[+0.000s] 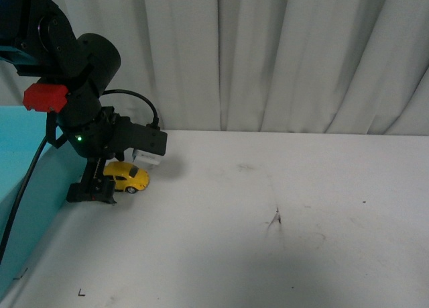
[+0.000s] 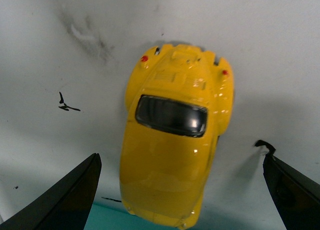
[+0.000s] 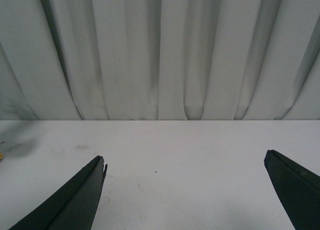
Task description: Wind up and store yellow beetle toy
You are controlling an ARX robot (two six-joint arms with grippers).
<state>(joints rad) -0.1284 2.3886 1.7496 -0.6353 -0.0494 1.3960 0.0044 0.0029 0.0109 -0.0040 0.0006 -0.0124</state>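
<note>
A dark scuff (image 1: 275,219) is seen on the white desk (image 1: 221,261), well to the right of the toy. The yellow toy (image 1: 127,177) is stood on its wheels near the desk's left edge. A teal surface (image 1: 20,167) is set just to the toy's left. The left hand (image 2: 181,157) is held low over the toy. Its fingers (image 2: 70,195) are spread wide on either side of the toy and neither is seen touching it, so the hand is released. The toy's dark window and two small red lamps are shown in the left wrist view. The right hand (image 3: 185,157) is also released, with its fingers (image 3: 75,200) wide apart above bare desk. How far it is from the toy cannot be told. Behind the toy, a pale pleated curtain (image 1: 288,53) is hung along the desk's far edge.
</note>
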